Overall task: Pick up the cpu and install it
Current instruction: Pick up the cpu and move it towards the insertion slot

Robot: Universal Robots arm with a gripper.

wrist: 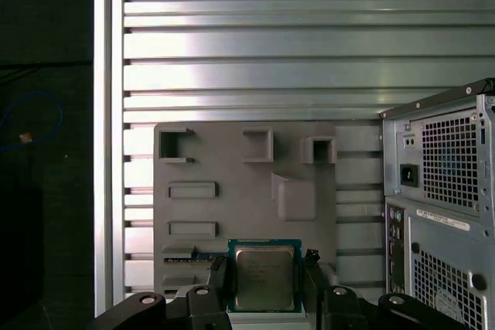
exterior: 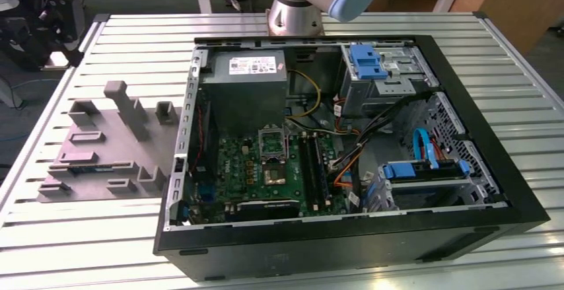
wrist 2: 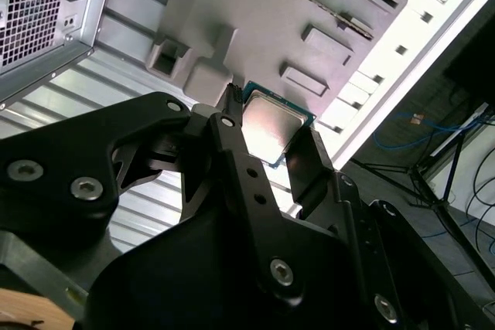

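I have the cpu (wrist: 265, 277), a small square chip with a silvery metal top and green rim, clamped between the black gripper's (wrist: 265, 267) fingers, which press on two opposite edges in both wrist views. Behind it lies a grey moulded plastic fixture tray (wrist: 232, 160) on the slatted aluminium table (wrist: 271, 44). In the exterior view that tray sits at nine o'clock from the open black PC case (exterior: 493, 171).

Case (exterior: 352, 234) open above; cables (exterior: 351, 160) near socket (exterior: 272, 148).
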